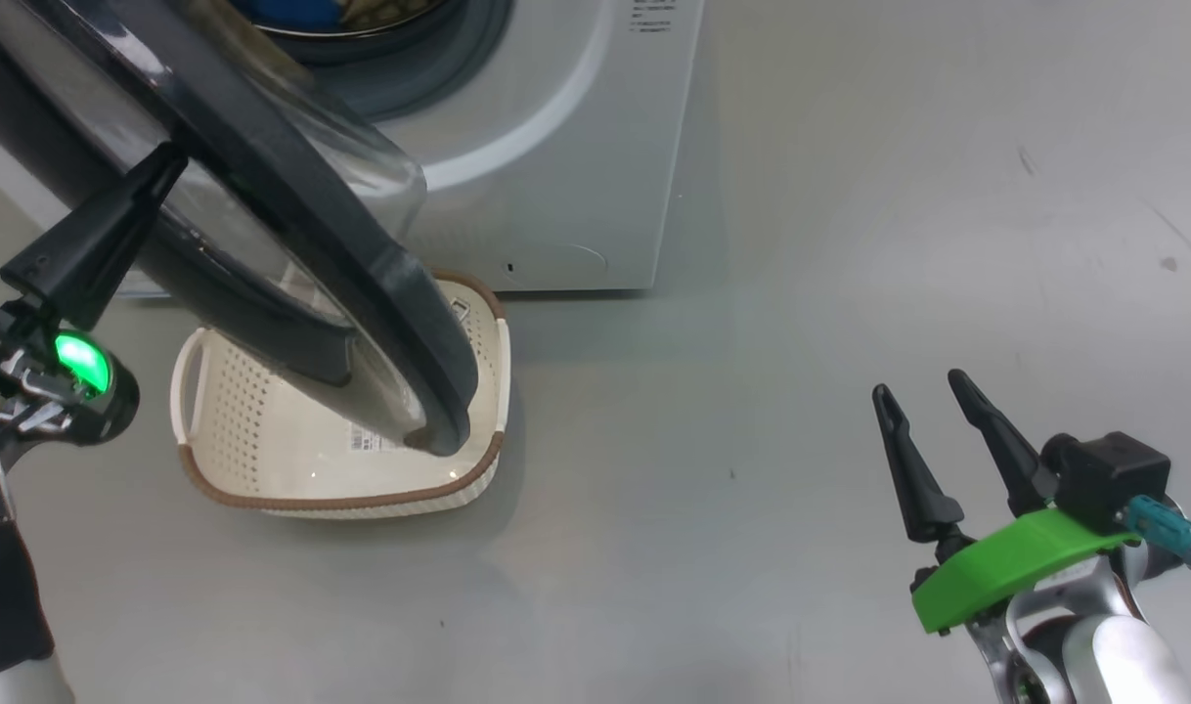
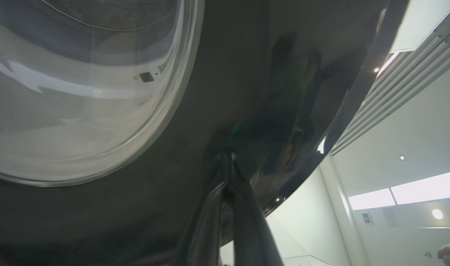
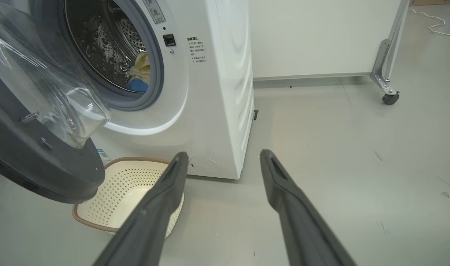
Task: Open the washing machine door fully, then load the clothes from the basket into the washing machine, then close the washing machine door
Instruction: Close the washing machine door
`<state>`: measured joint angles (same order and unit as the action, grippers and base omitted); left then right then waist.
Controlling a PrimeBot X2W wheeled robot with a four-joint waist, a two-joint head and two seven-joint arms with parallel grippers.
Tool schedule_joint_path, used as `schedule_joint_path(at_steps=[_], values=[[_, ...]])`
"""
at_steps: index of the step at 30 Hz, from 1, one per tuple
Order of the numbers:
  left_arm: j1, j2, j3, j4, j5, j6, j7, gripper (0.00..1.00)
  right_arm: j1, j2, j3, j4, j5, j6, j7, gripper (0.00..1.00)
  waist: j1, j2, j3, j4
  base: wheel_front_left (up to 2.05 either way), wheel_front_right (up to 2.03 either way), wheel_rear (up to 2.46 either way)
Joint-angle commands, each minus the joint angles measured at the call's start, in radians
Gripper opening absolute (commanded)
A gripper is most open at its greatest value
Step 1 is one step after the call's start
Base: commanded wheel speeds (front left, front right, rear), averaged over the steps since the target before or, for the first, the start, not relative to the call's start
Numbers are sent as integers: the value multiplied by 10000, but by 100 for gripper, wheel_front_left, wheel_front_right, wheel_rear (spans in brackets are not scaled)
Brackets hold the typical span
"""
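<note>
Your right gripper [image 1: 919, 384] has black pointy fingers [image 1: 913, 469] and a green cover [image 1: 1016, 567]; your left gripper [image 1: 165, 161] has a green light [image 1: 80, 360].

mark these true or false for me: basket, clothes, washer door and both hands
1. The basket holds the clothes. False: it looks empty; they lie inside the washing machine.
2. The right hand is open and holds nothing. True.
3. The left hand is shut, its tips against the washing machine door. True.
4. The washing machine door is closed. False: it stands partly open.
</note>
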<state>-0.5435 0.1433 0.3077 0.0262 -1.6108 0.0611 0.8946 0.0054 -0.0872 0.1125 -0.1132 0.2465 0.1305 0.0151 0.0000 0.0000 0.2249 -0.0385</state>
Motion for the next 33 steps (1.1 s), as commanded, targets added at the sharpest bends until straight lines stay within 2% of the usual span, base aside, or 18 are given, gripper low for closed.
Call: schedule_joint_path(at_steps=[1,19,25,33], values=[[-519,292,198,-265,150,-122,-67,0,-452,-10,213,-258,67,2,-133,100,0,0,162,-295,0,0,0],[-1916,330,405,1506,766,-740,-1245,0,-889,97,366,215,215,2,-567,100,0,0,536,-1576,0,0,0],[-2017,351,549,1961,767,-996,-1408,0,-952,129,352,322,234,2,-659,100,0,0,542,-1717,0,0,0],[-1389,311,722,2002,744,-1257,-1386,0,-971,169,263,473,221,2,-723,100,0,0,346,-1668,0,0,0]])
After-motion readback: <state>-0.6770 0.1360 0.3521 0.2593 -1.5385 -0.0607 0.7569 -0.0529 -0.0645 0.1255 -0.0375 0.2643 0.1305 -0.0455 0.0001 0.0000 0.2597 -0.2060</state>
